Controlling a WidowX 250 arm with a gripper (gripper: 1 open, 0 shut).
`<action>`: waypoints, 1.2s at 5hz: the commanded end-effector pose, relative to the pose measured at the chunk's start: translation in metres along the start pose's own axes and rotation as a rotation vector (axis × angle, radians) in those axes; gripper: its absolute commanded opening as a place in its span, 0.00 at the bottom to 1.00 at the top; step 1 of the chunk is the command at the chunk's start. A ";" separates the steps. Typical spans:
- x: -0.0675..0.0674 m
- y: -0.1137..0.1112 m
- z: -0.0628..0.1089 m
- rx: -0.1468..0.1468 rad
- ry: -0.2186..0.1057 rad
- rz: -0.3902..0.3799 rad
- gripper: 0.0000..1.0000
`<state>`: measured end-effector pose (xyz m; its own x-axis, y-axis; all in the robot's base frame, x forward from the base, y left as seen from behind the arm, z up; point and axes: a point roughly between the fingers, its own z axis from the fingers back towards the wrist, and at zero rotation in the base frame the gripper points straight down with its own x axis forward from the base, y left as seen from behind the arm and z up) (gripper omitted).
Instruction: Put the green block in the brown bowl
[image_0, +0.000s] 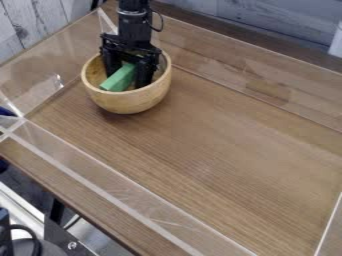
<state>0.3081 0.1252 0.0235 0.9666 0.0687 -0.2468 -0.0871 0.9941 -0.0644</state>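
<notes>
The brown bowl (130, 99), round and light tan wood, stands at the back left of the table. The green block (120, 78) lies inside it, leaning against the left inner wall. My black gripper (132, 66) points down into the bowl from above. Its fingers (108, 52) stand apart on either side of the block's upper end, so it is open and the block rests on the bowl. The fingertips are partly hidden by the bowl's rim and the block.
The wooden table (214, 140) is ringed by low clear plastic walls (40, 150). A grey plank wall runs behind at the top left. The table's front edge falls away at the lower left.
</notes>
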 end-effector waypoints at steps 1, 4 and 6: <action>-0.001 -0.013 0.015 -0.022 -0.027 -0.017 1.00; -0.017 -0.033 0.091 -0.038 -0.183 -0.034 1.00; -0.030 -0.052 0.142 -0.023 -0.272 -0.063 1.00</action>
<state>0.3131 0.0829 0.1446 0.9977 0.0298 -0.0609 -0.0367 0.9927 -0.1151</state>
